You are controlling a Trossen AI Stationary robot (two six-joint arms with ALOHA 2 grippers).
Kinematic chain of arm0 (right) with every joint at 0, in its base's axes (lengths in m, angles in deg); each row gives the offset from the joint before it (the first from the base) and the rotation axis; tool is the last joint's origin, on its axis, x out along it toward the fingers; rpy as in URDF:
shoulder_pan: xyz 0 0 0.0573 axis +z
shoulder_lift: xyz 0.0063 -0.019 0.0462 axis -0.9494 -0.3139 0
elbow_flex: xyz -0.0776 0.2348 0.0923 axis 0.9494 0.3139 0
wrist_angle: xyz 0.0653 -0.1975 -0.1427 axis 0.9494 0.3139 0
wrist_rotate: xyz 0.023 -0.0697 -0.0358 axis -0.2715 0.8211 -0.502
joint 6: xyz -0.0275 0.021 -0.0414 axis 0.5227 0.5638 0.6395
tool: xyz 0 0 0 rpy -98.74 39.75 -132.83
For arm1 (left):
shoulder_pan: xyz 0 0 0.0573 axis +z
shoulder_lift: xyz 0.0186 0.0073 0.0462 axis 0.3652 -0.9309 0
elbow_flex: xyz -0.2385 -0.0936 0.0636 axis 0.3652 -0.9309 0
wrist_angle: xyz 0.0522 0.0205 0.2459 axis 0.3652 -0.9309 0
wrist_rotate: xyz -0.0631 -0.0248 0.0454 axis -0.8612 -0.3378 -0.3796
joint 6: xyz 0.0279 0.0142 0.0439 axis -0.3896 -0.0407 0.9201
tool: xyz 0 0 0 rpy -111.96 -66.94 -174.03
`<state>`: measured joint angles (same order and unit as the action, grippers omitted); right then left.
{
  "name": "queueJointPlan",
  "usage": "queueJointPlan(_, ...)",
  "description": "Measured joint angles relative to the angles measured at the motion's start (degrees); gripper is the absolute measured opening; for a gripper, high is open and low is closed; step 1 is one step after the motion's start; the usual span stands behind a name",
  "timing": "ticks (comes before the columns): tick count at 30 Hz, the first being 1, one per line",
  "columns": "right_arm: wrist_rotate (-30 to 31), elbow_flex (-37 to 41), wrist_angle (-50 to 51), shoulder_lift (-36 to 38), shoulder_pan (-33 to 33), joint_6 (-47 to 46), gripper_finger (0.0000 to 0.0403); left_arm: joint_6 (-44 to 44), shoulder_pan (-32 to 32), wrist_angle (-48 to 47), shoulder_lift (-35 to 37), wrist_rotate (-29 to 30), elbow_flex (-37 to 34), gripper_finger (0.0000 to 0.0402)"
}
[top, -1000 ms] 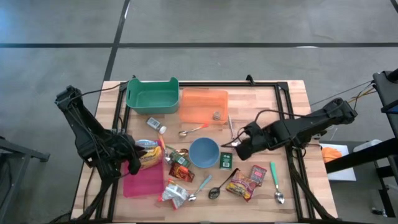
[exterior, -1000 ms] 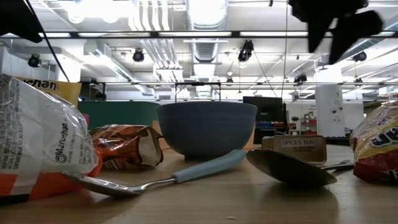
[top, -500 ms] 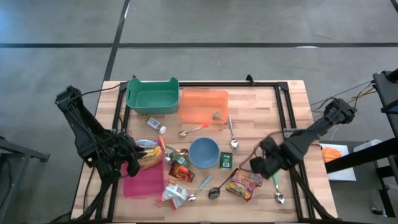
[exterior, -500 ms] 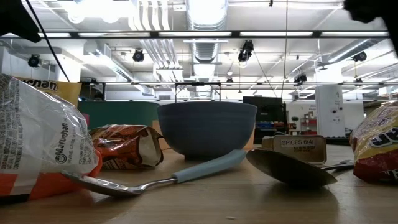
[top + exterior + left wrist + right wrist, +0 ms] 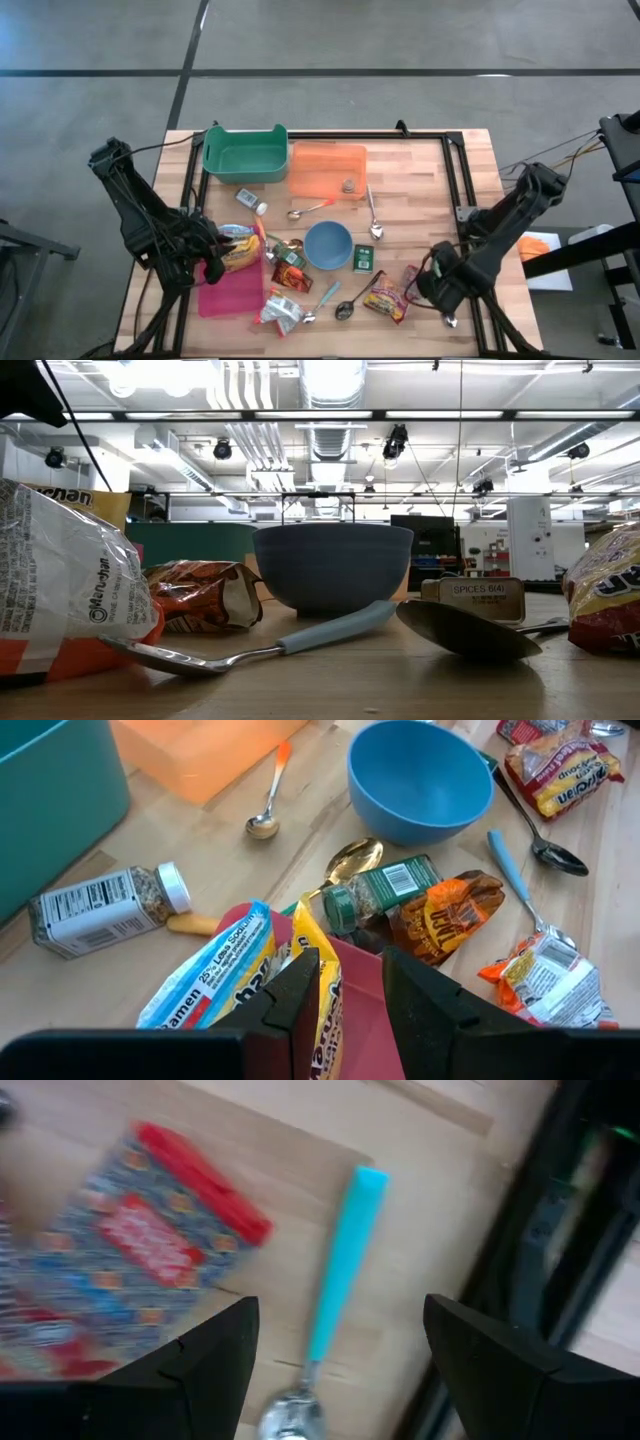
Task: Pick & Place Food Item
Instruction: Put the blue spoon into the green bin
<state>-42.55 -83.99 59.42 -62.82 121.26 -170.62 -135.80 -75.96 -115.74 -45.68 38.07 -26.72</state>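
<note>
The right claw [image 5: 432, 288] hangs over the near right part of the tabletop [image 5: 420, 170], its fingers [image 5: 200, 1360] spread wide with nothing between them. In the right wrist view a spoon with a turquoise handle [image 5: 340, 1265] lies straight ahead of it, in line with the gap between the fingers, its long axis running away from the claw and its bowl nearest the claw. Just to one side of that spoon lies a flat red patterned food packet [image 5: 165, 1230], its long axis at a slant to the spoon; in the high view this packet [image 5: 414, 277] shows partly under the claw. A second, yellow and red snack bag [image 5: 385, 297] lies just beyond, towards the middle of the tabletop.

The right arm is much the nearer to these packets. I judge that the red one is the food item to pick, and the claw would have to shift sideways off the spoon's line to straddle it.

Farther off, the left claw [image 5: 345, 982] is closed on a yellow and blue noodle packet [image 5: 225, 970] over a pink mat [image 5: 230, 290], with the blue bowl [image 5: 328, 245], orange tray [image 5: 327, 170] and green bin [image 5: 245, 155] beyond.
</note>
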Motion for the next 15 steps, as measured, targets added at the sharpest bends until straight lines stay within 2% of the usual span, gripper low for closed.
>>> queueJointPlan(5,-4.22,1.31,-3.24,-2.9,0.82,0.1,0.028,-0.24,0.0,1.04,0.0,0.06,0.0,0.0113)
queueJointPlan(10,-4.35,3.47,-10.74,-3.21,2.94,-1.44,0.028,-0.24,0.0,2.26,0.0,0.06,0.0,0.0113)
queueJointPlan(15,-4.36,4.72,-11.84,-3.21,5.75,-5.38,0.028,-0.26,0.02,2.55,0.0,-0.09,-0.02,0.0113)
